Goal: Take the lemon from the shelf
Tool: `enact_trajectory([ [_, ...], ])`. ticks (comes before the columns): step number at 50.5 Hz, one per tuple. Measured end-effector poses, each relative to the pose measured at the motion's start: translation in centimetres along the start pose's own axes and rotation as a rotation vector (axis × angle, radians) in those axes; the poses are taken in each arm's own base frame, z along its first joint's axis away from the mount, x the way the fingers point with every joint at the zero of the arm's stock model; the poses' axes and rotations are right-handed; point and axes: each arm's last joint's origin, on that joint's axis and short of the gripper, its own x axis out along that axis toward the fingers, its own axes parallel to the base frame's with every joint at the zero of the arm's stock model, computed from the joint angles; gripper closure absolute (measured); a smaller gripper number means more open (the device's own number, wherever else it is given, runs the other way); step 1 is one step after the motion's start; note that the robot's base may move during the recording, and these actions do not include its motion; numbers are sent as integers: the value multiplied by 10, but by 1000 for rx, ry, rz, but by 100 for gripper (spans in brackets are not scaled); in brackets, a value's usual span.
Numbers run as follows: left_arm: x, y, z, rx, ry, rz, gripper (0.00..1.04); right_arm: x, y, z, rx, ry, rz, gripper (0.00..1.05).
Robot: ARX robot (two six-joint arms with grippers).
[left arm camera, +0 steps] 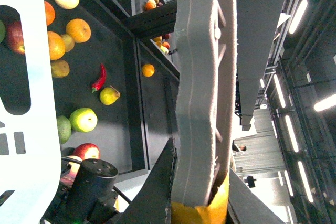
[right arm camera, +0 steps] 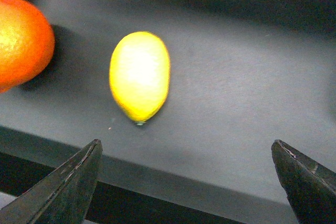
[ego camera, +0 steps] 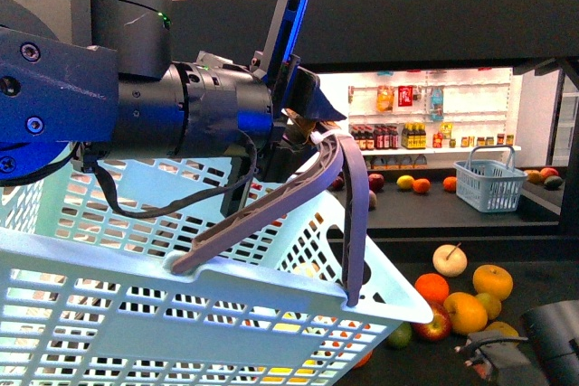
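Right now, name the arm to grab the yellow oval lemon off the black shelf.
Right: its open gripper faces the lemon on the shelf; left gripper holds the pale-blue plastic basket's handle.

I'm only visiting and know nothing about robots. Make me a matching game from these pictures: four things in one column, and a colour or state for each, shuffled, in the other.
Things
1. lemon
2. right gripper
3. left gripper
4. chilli pepper

Colours or states
A. shut on the grey basket handle
B. red, long and curved
C. open, holding nothing
D. yellow, lying on the dark shelf beside an orange

Pairs: 1-D, 2-C, 3-A, 4-B.
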Motion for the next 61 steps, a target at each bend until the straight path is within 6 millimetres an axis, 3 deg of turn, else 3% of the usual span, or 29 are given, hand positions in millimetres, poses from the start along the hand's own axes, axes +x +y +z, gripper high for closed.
enact_trajectory([
  [8,0,0,0,0,-1,1,95,18,2,6,-17,-13,-22,8],
  [20,0,0,0,0,-1,0,95,43,0,-1,-55,-6,-58,8],
  [37,0,0,0,0,1,0,95,66,15,5,-133,-27,-38,8],
  [61,0,0,0,0,0,0,95,94,15,3,-187,-73,-78,8],
])
